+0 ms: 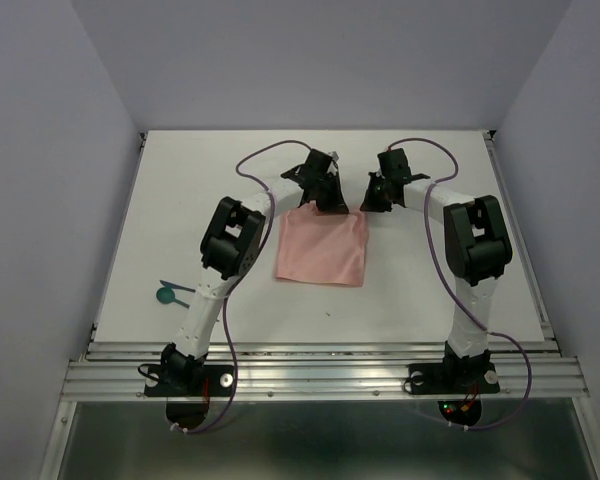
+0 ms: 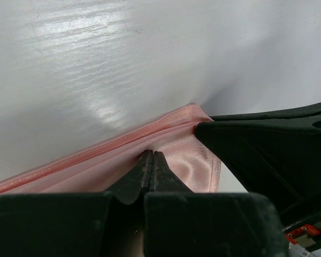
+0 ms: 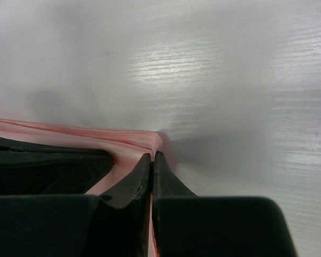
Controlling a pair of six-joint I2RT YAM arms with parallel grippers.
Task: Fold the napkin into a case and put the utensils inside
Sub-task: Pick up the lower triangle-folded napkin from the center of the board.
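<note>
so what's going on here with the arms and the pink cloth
Two robot arms are working the pink napkin. The left pincer and right pincer are both shut on its far edge, the right one at the corner. The teal utensils lie apart on the left of the table, untouched.

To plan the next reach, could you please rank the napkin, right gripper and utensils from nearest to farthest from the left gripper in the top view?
1. The napkin, pinched by the left gripper at its far edge.
2. The right gripper, just to its right.
3. The utensils, far off, near left.
</note>
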